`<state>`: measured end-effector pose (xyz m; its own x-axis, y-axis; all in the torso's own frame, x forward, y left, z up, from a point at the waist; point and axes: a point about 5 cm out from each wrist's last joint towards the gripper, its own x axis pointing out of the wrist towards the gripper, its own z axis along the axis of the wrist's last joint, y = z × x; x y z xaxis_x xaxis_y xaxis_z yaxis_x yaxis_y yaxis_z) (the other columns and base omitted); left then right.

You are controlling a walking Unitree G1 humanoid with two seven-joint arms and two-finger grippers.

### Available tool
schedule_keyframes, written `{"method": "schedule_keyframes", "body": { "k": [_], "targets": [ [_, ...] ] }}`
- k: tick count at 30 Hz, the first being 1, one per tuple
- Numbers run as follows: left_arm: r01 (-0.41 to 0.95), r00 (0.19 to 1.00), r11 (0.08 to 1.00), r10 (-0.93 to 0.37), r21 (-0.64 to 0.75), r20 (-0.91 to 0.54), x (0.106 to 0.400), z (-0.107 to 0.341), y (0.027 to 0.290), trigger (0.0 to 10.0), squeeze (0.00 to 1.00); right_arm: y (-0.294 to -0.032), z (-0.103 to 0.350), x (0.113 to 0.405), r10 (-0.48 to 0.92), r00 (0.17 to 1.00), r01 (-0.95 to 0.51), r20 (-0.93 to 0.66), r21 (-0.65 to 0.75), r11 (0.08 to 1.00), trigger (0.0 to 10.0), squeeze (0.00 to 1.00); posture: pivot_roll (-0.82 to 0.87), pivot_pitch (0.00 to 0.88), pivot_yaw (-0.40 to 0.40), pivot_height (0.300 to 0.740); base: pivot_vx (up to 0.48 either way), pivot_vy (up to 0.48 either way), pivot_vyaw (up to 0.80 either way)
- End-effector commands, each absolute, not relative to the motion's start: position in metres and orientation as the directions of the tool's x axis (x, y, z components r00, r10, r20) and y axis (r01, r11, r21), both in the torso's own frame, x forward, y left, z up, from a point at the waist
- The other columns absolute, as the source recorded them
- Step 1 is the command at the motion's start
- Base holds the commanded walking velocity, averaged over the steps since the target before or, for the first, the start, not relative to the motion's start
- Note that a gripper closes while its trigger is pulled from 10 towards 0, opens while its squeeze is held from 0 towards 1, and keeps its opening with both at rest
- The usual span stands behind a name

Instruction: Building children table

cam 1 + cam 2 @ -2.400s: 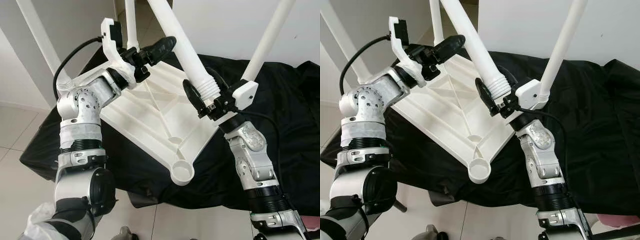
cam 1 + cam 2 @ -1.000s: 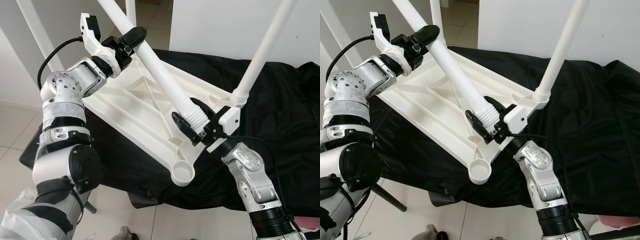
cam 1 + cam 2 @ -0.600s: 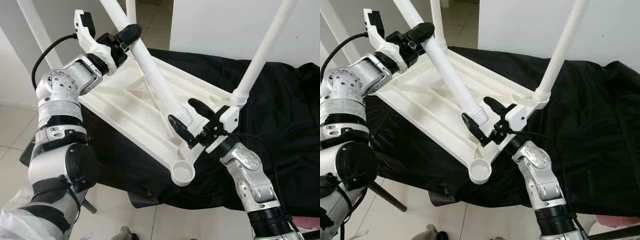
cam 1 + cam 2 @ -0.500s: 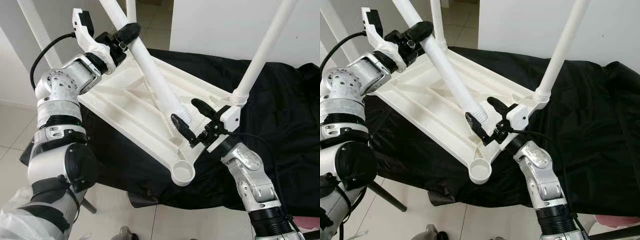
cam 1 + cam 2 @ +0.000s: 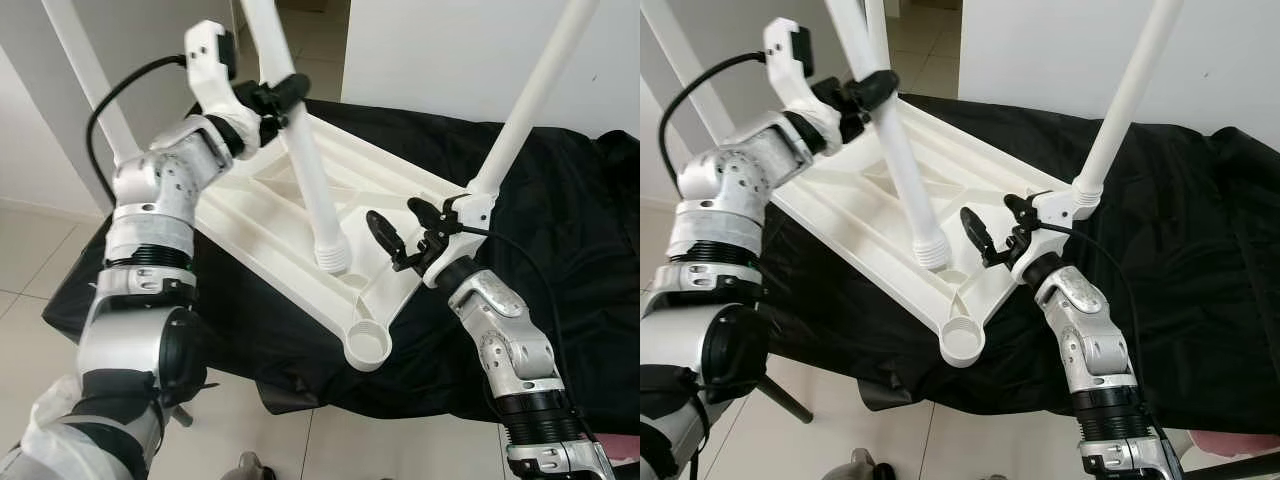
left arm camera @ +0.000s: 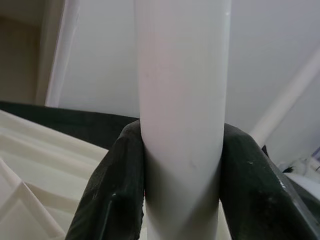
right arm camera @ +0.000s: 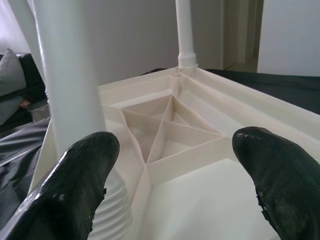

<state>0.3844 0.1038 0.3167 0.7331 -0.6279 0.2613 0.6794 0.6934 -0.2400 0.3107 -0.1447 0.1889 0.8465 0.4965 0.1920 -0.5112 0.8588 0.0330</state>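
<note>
Left gripper [image 5: 283, 97] is clamped high on the loose white table leg [image 5: 312, 180], whose threaded end hovers over the upturned tabletop [image 5: 270, 215]. Empty corner socket [image 5: 364, 345] lies nearby. Right gripper [image 5: 404, 228] stands spread, empty. Judged rigid, light, slippery plastic; grip mid-shaft.

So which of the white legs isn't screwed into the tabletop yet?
The leg clamped in the left gripper: its ribbed end hangs loose above the tabletop, while the others stand in corner sockets.

You can't see the tops of the three fitted legs [image 5: 530, 95]; the picture edge cuts them off. The loose leg [image 5: 305, 160] hides part of the tabletop [image 5: 250, 215] behind it.
</note>
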Motion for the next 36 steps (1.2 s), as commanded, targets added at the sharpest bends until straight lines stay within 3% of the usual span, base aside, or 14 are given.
{"method": "schedule_keyframes", "body": {
  "k": [1,10,36],
  "targets": [
    [0.694,0.715,0.702,-0.649,-0.16,0.259,0.381,0.317,0.095,10.0,0.0,-0.141,0.187,0.309,0.526,0.834,-0.536,0.165,0.023,0.844,10.0,0.0,-0.02,0.024,-0.021,0.74,0.0,0.0,0.0],
    [0.722,0.675,0.692,-0.702,-0.007,0.227,0.372,0.315,0.066,10.0,0.0,-0.134,0.187,0.304,0.571,0.812,-0.573,0.123,-0.018,0.819,10.0,0.0,-0.03,0.037,-0.018,0.74,0.0,0.0,0.0],
    [0.772,0.576,0.629,-0.754,0.094,0.315,0.345,0.342,0.021,10.0,0.0,-0.102,0.193,0.337,0.6,0.794,-0.594,0.102,-0.082,0.8,10.0,0.0,0.03,0.019,-0.036,0.74,0.0,0.0,0.0]
  ]
}}
